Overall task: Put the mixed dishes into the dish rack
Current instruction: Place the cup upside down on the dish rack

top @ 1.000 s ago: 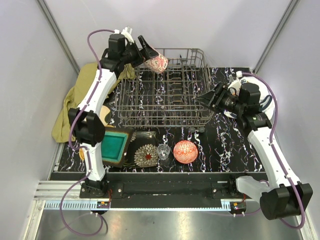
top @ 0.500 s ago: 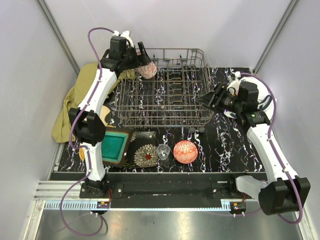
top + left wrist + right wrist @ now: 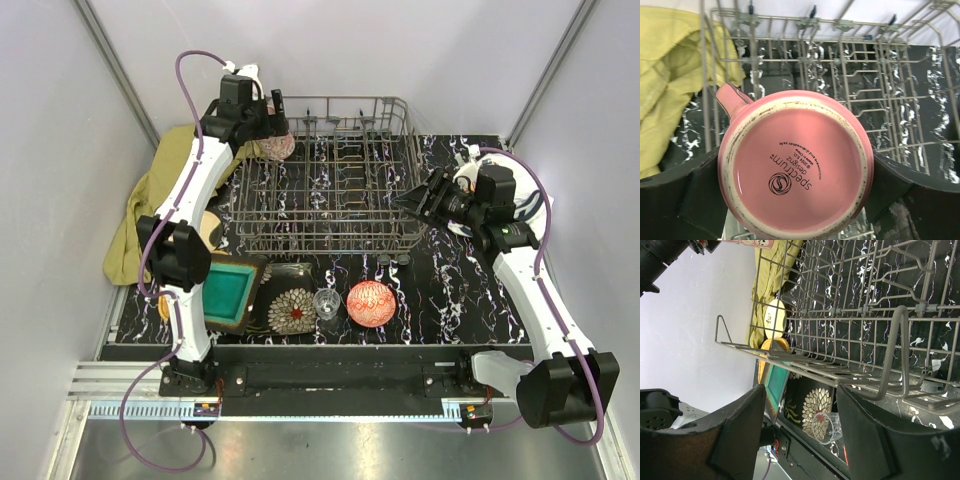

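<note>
pink cup (image 3: 795, 170) lowered — dish rack (image 3: 340, 200) corner, (gripped)

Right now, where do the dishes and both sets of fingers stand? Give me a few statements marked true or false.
1. The left fingers clamp the pink cup, with its base toward the wrist camera. True.
2. The red bowl sits inside the dish rack. False: it stands on the table in front of the rack.
3. The right fingers grip the clear glass. False: they stand apart at the rack's right rim, and the glass stands beside the bowl.
4. The teal square plate is outside the rack. True.
</note>
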Motion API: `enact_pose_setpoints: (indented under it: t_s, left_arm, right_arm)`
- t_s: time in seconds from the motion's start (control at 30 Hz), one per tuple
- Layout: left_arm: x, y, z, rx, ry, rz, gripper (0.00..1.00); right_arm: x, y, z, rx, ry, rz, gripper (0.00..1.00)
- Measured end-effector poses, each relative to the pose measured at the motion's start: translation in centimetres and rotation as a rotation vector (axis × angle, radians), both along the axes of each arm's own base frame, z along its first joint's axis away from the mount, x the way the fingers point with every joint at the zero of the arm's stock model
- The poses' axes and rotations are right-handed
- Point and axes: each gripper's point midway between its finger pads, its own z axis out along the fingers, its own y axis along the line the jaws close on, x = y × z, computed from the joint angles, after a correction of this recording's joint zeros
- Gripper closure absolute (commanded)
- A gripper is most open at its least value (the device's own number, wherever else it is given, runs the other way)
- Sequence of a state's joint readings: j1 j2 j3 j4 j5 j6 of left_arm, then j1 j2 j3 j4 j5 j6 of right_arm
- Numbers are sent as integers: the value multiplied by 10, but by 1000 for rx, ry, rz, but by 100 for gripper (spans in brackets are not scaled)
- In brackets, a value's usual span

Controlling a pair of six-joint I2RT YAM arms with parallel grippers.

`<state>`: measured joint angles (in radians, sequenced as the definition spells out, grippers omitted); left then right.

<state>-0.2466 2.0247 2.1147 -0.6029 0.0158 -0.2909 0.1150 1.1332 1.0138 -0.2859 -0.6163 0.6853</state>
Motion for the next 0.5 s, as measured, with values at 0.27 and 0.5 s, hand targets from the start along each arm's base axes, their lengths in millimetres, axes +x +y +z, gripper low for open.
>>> enact_pose_setpoints:
  t_s: [0.27, 0.5]
  left_arm:
    - [4, 11, -6, 69, -5, 23, 100]
    - [8, 15, -21, 113, 17, 29, 100]
  right_arm:
    - [0, -1, 0, 2, 1, 1, 33]
    - [0, -1, 0, 7, 3, 8, 33]
